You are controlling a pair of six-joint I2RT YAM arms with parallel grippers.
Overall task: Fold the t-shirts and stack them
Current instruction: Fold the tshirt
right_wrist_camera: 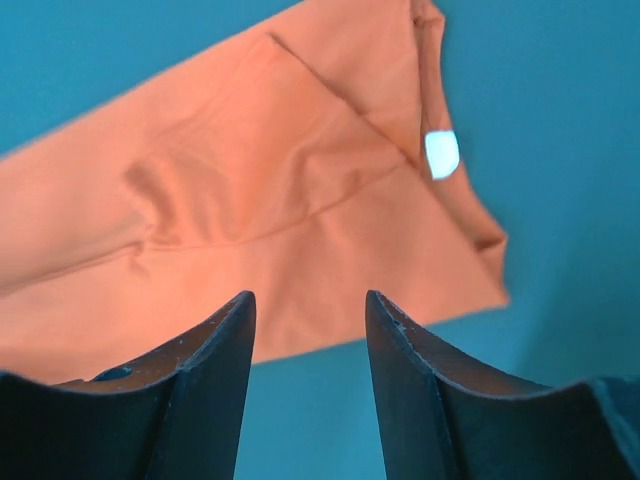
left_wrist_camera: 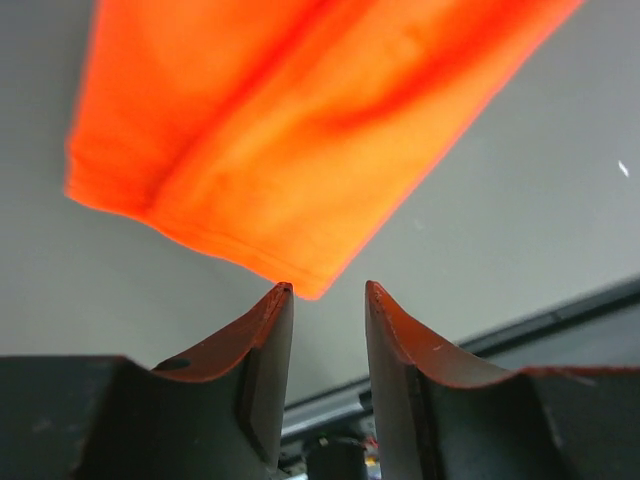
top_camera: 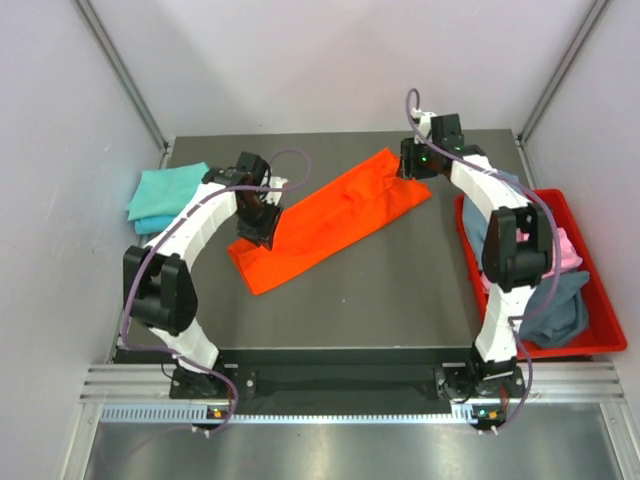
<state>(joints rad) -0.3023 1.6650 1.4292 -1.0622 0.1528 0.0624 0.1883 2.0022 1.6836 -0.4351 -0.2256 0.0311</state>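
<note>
Orange t-shirt (top_camera: 330,220), folded into a long strip, is laid diagonally at frame centre. Left gripper (left_wrist_camera: 325,290) is held spread and empty by its lower-left end, right gripper (right_wrist_camera: 308,300) spread and empty by the collar end. Pink t-shirt (top_camera: 570,250) and grey-blue t-shirt (top_camera: 560,305) are heaped in the red bin (top_camera: 605,300) at right. Folded teal t-shirt (top_camera: 165,192) is placed upper left.

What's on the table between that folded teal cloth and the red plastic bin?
A bright orange t-shirt, folded into a diagonal strip, lies between the teal cloth and the red bin; the top view shows it.
</note>
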